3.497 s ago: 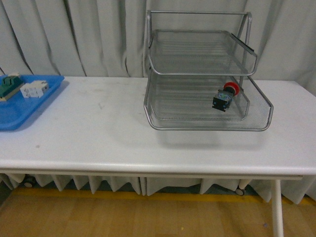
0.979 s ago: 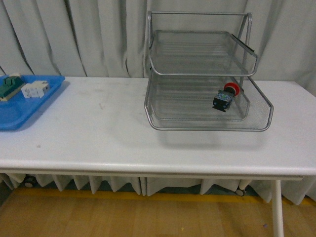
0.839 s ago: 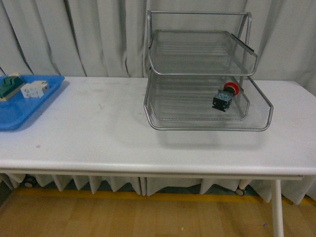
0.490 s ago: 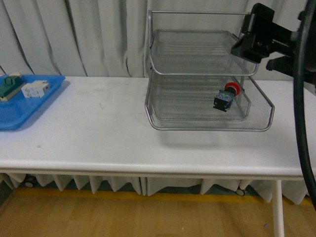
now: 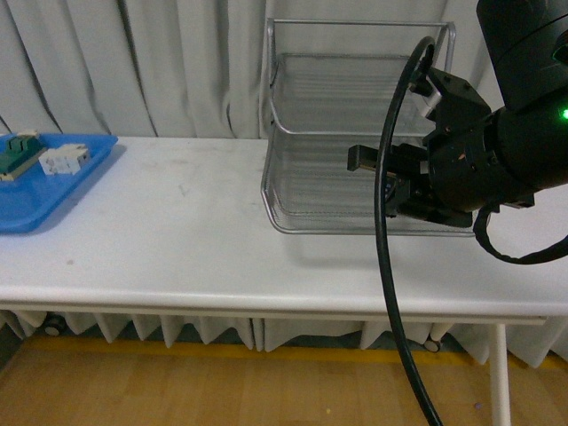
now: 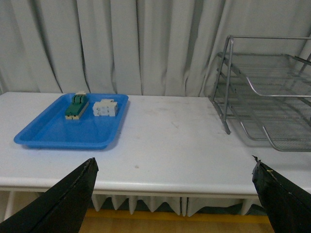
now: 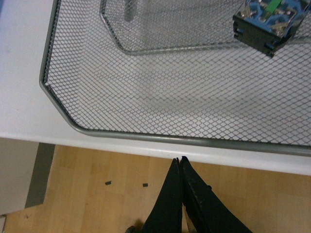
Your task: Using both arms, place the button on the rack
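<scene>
White table (image 5: 177, 240), grey curtain (image 5: 133, 62) behind, wooden floor (image 5: 177, 382)

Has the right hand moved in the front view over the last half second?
Yes. The right hand has dropped from beside the rack's top tier to in front of its lower trays, now covering the rack's right side.

A staged robot test area rather than a home: a plain white table (image 5: 177, 240) stands before pale floor-length curtains (image 6: 121, 43) on a wood floor, with electrical parts sorted in a blue tray (image 6: 58, 131) near its left edge.
</scene>
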